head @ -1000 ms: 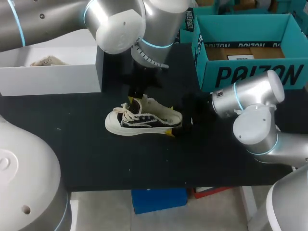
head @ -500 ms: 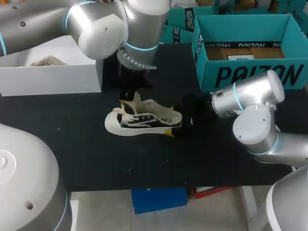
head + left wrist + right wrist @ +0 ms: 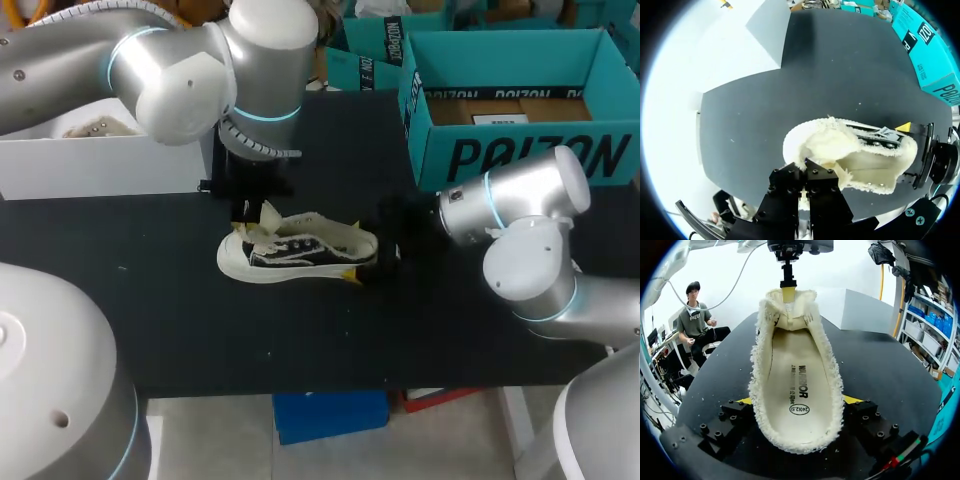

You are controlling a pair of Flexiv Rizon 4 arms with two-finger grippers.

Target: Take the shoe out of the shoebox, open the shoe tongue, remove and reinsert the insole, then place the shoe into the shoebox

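Count: one shoe (image 3: 300, 250), two boxes and our two grippers, all on or over the black table (image 3: 400, 330).
Shoe: it stands upright on its sole mid-table, toe toward our left arm and heel toward our right, outside both boxes.
Left gripper (image 3: 255, 207): it sits right at the toe end. In the left wrist view its fingers are squeezed narrow together with the fuzzy cream tongue (image 3: 827, 145) pinched between them.
Right gripper (image 3: 799, 400): its fingers stand fairly wide, one yellow tip on each side of the heel, both pressed against the shoe, so it's gripping it.
Insole (image 3: 799, 385): it's lying flat inside the shoe, in plain sight from the right wrist view straight down the opening.
Teal shoebox (image 3: 520, 150): it's open at the far right of the table, well apart from the shoe, with just brown cardboard (image 3: 500, 108) showing in the bottom.
White box (image 3: 100, 165): it's at the far left, just beside our left arm. There's something beige (image 3: 95, 127) in it, but we honestly can't tell what.
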